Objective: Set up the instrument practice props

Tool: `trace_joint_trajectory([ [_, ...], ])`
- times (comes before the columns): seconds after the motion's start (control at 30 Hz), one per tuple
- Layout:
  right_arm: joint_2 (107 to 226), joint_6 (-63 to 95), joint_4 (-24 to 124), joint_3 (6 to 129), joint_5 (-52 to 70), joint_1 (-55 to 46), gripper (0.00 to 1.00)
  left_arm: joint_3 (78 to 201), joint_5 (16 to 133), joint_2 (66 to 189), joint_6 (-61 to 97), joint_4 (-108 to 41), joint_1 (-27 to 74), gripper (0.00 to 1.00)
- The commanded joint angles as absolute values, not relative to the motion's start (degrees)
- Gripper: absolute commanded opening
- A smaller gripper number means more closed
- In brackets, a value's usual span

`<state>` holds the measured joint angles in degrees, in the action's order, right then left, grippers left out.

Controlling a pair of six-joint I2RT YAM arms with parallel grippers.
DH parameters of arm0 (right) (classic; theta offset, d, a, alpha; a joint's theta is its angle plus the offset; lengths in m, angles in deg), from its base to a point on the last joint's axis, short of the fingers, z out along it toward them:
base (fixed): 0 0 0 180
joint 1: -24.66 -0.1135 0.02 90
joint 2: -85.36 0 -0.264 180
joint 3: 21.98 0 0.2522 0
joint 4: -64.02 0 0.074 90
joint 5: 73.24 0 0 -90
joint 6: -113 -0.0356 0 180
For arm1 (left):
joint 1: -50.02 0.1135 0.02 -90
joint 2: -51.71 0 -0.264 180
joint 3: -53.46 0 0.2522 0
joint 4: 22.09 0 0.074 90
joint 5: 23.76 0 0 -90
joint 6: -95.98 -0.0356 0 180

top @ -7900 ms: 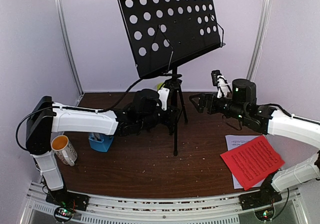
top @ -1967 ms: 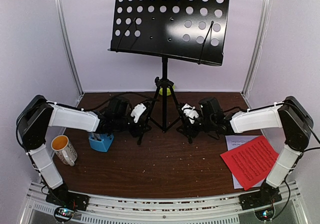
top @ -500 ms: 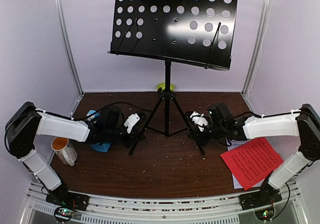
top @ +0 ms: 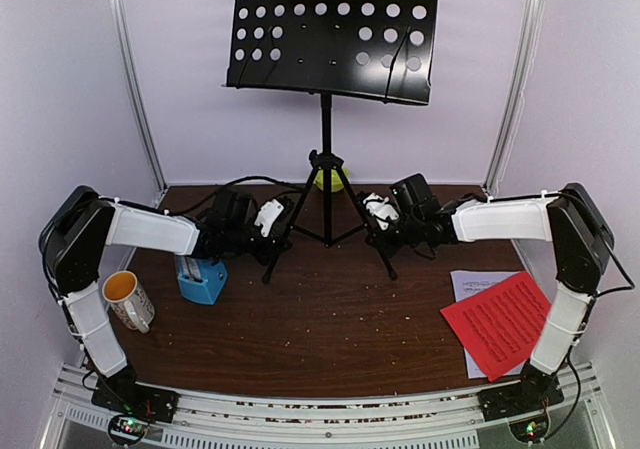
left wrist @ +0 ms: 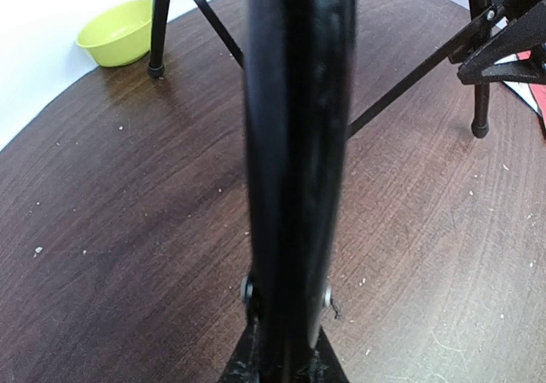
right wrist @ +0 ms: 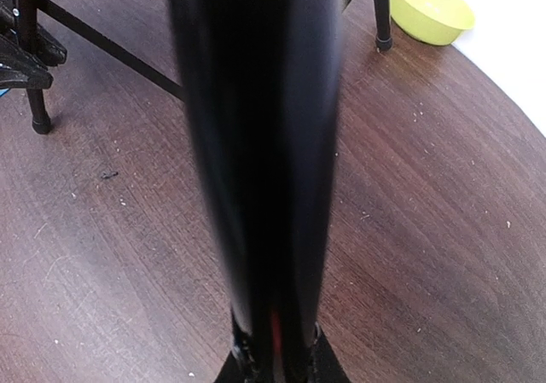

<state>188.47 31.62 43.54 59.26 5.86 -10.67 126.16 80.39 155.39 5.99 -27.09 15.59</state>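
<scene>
The black perforated music stand point(top: 335, 29) stands upright on its tripod at the back middle of the table. My left gripper point(top: 272, 235) is shut on the left front tripod leg point(left wrist: 299, 161), which fills the left wrist view between the jaws of that gripper point(left wrist: 286, 349). My right gripper point(top: 380, 221) is shut on the right front leg point(right wrist: 260, 144), seen the same way in the right wrist view at the gripper point(right wrist: 275, 349). The red music sheet point(top: 500, 321) lies on the white sheet point(top: 468, 285) at the front right. The blue metronome point(top: 200, 277) sits below my left forearm.
A white mug with a yellow inside point(top: 127, 299) stands at the front left. A lime-green bowl point(top: 325, 181) sits by the back wall behind the tripod, also seen as the bowl point(left wrist: 118, 31) and the bowl point(right wrist: 429, 9). Crumbs dot the brown table point(top: 330, 329).
The stand has slid away from me toward the back wall and slightly left, carried by both arms. Both grippers stay shut on the legs. The metronome is now uncovered.
</scene>
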Motion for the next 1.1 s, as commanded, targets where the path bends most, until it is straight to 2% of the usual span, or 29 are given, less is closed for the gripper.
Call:
trace_joint_trajectory([
  [0.0,185.89,28.54,40.74,56.77,5.77,-8.82,0.00,123.32,81.75,153.30,8.04,-30.93,16.99,0.00],
  [0.23,180.34,25.32,41.84,47.96,2.85,-5.85,0.00,117.42,83.93,148.36,6.11,-32.34,17.30,0.00],
  [0.73,176.05,17.53,36.27,41.69,2.49,-4.02,0.00,105.22,83.49,141.91,7.92,-29.81,17.32,0.00],
  [1.07,173.42,21.12,24.93,42.42,12.63,-0.84,0.00,101.35,83.12,139.33,8.67,-29.34,17.52,0.00],
])
